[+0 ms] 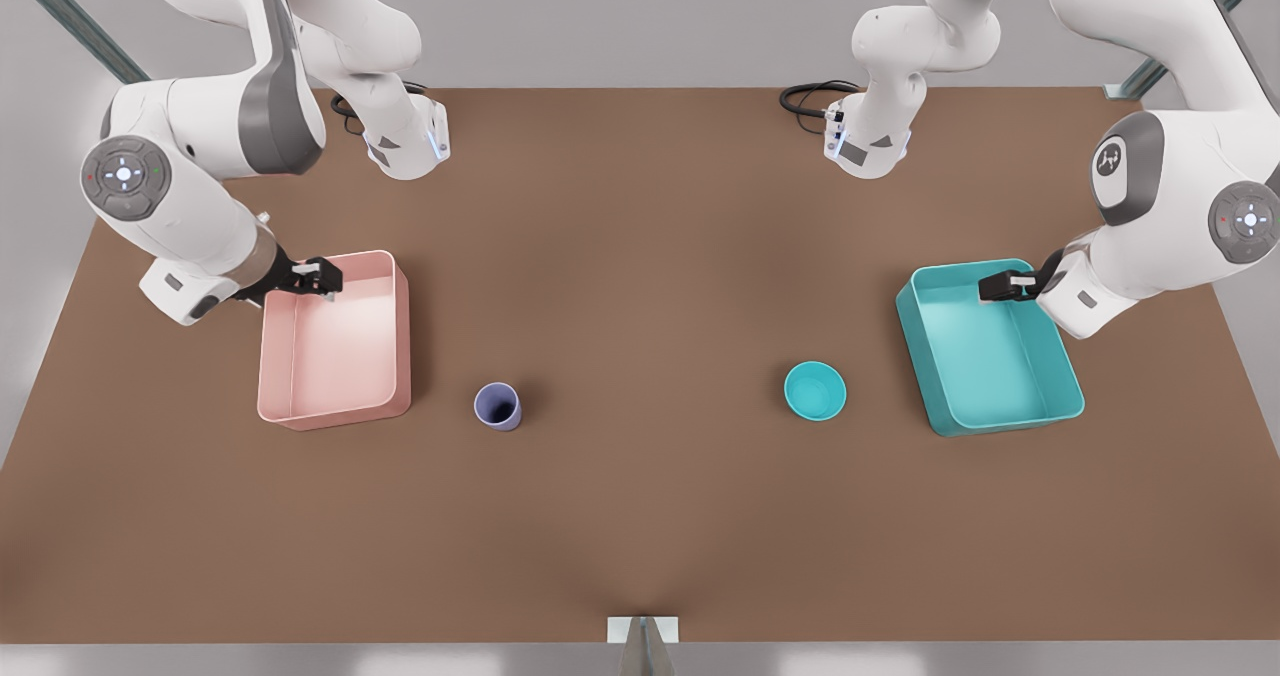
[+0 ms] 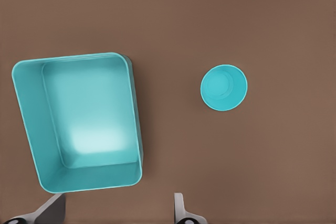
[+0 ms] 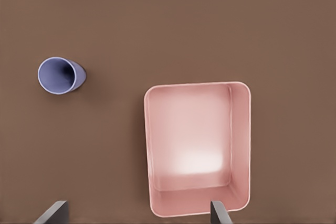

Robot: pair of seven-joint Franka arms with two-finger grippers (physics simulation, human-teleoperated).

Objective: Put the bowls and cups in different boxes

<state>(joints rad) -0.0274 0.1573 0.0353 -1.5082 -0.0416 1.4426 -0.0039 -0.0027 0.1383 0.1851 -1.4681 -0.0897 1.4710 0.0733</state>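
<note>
**Surface** (image 1: 640,516): brown, carrying four task items. Landmark for all placements: the teal bowl.

**Teal bowl** (image 1: 815,390): upright, empty, standing free on the surface.

**Teal box** (image 1: 1060,411): near the bowl, on the front view's right; empty.

**Lavender cup** (image 1: 497,405): well apart from the bowl, toward the front view's left; upright, empty.

**Pink box** (image 1: 395,396): beyond the cup from the bowl, at the front view's far left; empty.

**Left claw** (image 1: 1003,287): above the teal box's far edge, near the bowl. Fingers spread wide in the left wrist view, gripping nothing.

**Right claw** (image 1: 318,275): above the pink box's far edge, well apart from the bowl. Fingers spread wide in the right wrist view, gripping nothing.

**Status:** nothing yet boxed; both items remain to be picked.

**Risks, as judged:**
- The bowl's thin, sloping wall may slip from a rim pinch, or skate away if a finger lands on the rim.
- The narrow cup may topple if a descending finger clips it off-centre.
- Either box wall may be struck and shoved during a low carry.
</note>
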